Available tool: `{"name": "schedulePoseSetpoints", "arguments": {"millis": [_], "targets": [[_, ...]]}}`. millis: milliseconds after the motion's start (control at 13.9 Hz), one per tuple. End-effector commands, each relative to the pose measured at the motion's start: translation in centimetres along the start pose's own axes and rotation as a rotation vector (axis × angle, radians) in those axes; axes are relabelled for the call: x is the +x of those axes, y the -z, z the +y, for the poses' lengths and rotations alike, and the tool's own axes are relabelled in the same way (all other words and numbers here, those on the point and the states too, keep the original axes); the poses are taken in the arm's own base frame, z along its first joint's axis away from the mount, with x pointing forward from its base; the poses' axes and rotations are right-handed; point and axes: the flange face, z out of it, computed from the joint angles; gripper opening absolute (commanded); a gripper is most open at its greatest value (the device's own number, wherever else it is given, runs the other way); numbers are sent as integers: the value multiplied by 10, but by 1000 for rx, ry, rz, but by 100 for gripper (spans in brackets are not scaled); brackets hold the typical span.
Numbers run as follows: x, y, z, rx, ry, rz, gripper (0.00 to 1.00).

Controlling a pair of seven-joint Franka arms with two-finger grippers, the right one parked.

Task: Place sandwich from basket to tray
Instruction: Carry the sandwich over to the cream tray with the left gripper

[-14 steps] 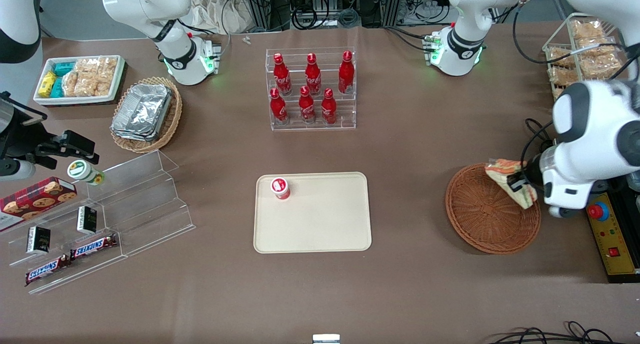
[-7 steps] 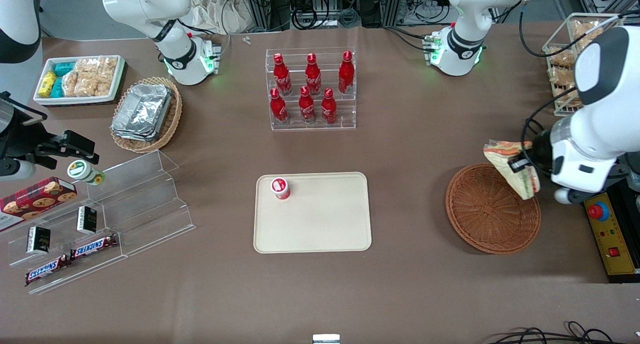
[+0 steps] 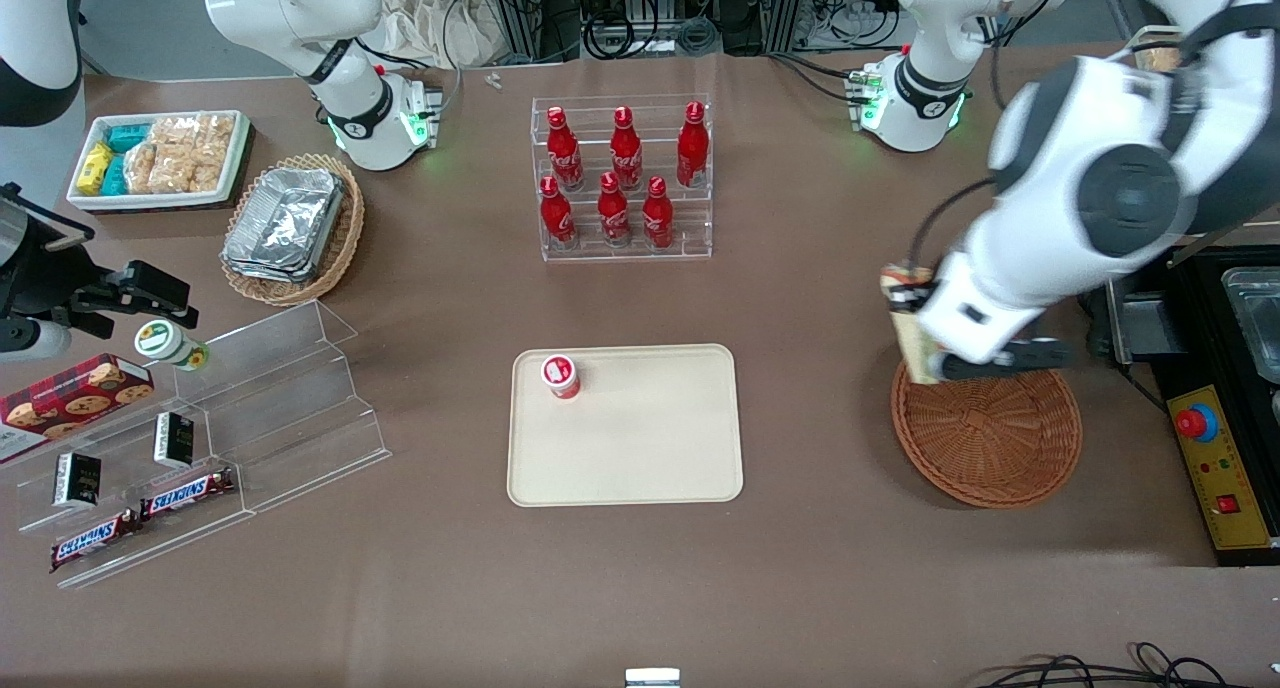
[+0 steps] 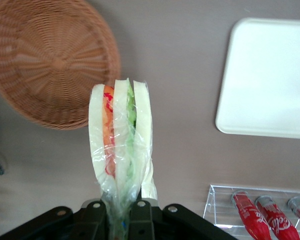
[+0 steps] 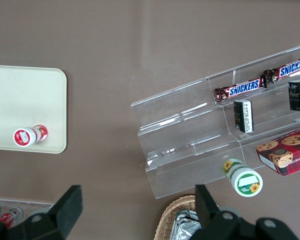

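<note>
The sandwich (image 4: 121, 145) is pinched upright between the jaws of the gripper (image 4: 121, 220), held in the air above the tabletop (image 3: 830, 298) at the basket's (image 3: 985, 438) edge nearest the tray (image 3: 650, 458). A small red bottle (image 3: 561, 376) is seen on that tray.

Light is even and bright from overhead, I see no hard shadows, only soft ones round the tray (image 3: 625, 488) and basket (image 3: 985, 448). In the front view the working arm (image 3: 1100, 188) smears w/ motion blur, esp. its upper links; the rest is sharp. Glare on the foil trays (image 3: 285, 223) and on the acrylic shelf (image 3: 260, 408) edges. In the left wrist view the tray is blown out almost to white. The gripper (image 4: 121, 217), clamped on the sandwich (image 4: 121, 140) above the table beside the basket, reads dark; the wrap shows sheen.
</note>
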Motion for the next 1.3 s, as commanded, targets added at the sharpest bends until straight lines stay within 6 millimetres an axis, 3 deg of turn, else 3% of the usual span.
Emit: {"name": "schedulePoseSetpoints", "arguments": {"millis": [0, 288, 432, 937, 1225], "targets": [[0, -14, 51, 19, -114, 41, 0], [13, -83, 128, 12, -216, 93, 0], [20, -120, 158, -2, -238, 122, 0], [56, -218, 189, -100, -215, 169, 0], [63, -246, 199, -147, -148, 201, 0]]}}
